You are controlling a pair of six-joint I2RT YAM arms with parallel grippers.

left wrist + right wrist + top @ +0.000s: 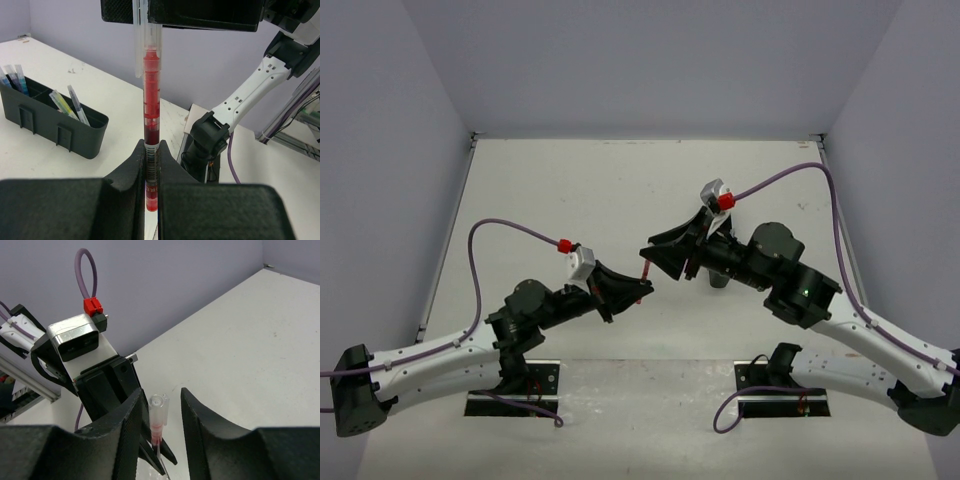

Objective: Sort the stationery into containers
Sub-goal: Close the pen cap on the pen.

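A red pen (151, 90) with a clear cap (159, 410) hangs in the air between the two arms, above the middle of the table (570, 190). My left gripper (151, 150) is shut on the pen's lower barrel, by the barcode label. My right gripper (160, 405) stands open around the capped end; the cap lies close to one finger, with a gap to the other. In the top view the left gripper (642, 288) and the right gripper (655, 258) meet tip to tip at the pen (646, 270). A black organiser tray (55, 125) holds blue pens (12, 77) and yellow-green and grey ones (70, 102).
The tray stands on the white table to the left in the left wrist view. My right arm's white link (250, 95) and black base (207, 145) stand behind the pen. Purple-grey walls (650, 60) close off three sides of the table.
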